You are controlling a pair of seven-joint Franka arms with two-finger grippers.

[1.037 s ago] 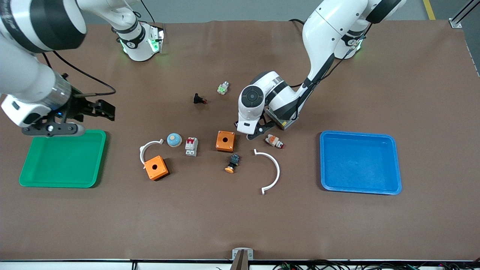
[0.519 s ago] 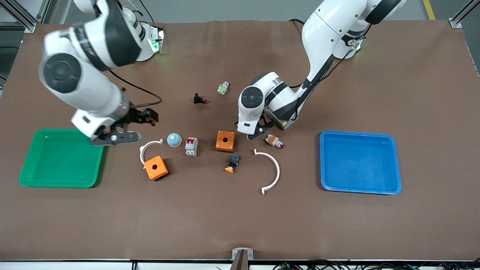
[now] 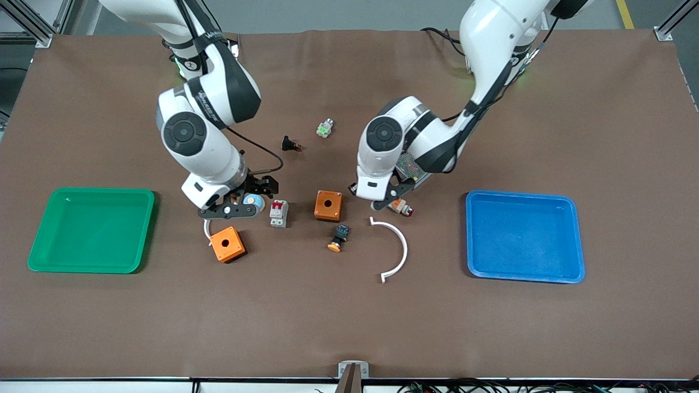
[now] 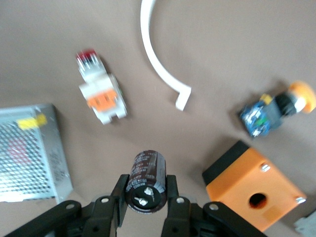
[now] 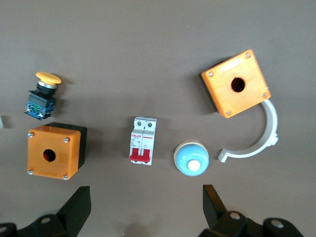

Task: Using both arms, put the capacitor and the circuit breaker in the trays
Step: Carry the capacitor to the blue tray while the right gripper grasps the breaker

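The capacitor (image 4: 146, 180), a small black cylinder with a silvery end, is clamped between the fingers of my left gripper (image 4: 145, 190). In the front view my left gripper (image 3: 377, 201) hangs well above the table between an orange box (image 3: 328, 205) and the white-and-orange part (image 3: 400, 206); the capacitor is hidden there. The circuit breaker (image 3: 278, 213), light grey with red levers, lies on the table and also shows in the right wrist view (image 5: 143, 140). My right gripper (image 3: 248, 199) is open and empty over the blue dome (image 3: 254, 201), beside the circuit breaker; its fingers (image 5: 79, 207) stand wide apart.
A green tray (image 3: 93, 229) lies at the right arm's end, a blue tray (image 3: 524, 236) at the left arm's end. Around the middle lie a second orange box (image 3: 227, 244), an orange-capped button (image 3: 339, 238), a white arc (image 3: 396, 248), a black push-button (image 3: 290, 144) and a metal mesh box (image 4: 29, 153).
My right arm has swung from over the green tray to over the blue dome beside the circuit breaker. My left gripper has shifted slightly toward the white-and-orange part.
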